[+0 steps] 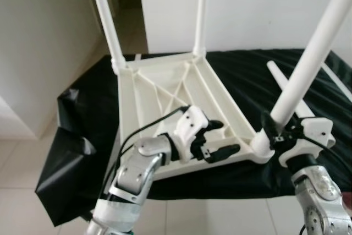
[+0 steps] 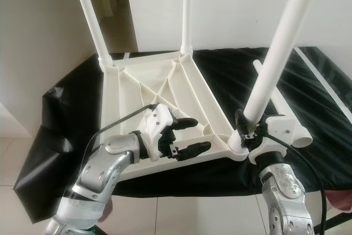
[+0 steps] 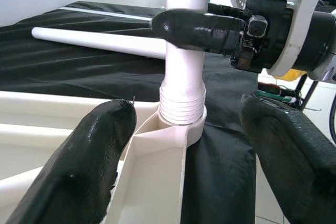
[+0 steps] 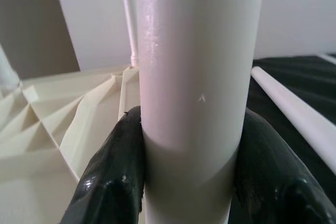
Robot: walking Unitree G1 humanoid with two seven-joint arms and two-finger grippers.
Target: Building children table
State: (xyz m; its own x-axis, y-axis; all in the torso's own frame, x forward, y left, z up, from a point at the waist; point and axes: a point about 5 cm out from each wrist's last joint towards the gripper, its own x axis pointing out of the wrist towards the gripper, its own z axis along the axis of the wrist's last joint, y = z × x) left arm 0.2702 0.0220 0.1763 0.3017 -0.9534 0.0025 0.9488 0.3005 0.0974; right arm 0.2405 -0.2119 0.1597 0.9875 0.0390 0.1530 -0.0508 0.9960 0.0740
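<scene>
Work surface: a table covered with a black plastic sheet (image 1: 242, 81), its loose end hanging down on the robot's left over the pale tiled floor (image 1: 22, 213).
Tabletop: a cream-white ribbed plastic children's tabletop (image 1: 165, 92) lies upside down on the black sheet, its underside ribs facing up.
Fitted legs: two white round plastic legs stand upright in the far corners, one at the far left (image 1: 104, 15) and one at the far right (image 1: 201, 9).
Leg in hand: a third white plastic leg (image 1: 313, 53) rises tilted from the near right corner socket (image 3: 181, 124); in the left wrist view its threaded end sits in the round socket.
Spare leg: a fourth white plastic leg (image 2: 275, 100) lies flat on the black sheet just beyond that corner, near the standing one.
Right pincer (image 4: 189, 182): clenched around the lower part of the tilted leg just above the socket, a black finger (image 4: 113, 177) pressed on either side.
Left pincer (image 1: 219, 137): released, its two fingers spread, resting at the near edge of the tabletop and pointing toward the same corner.
</scene>
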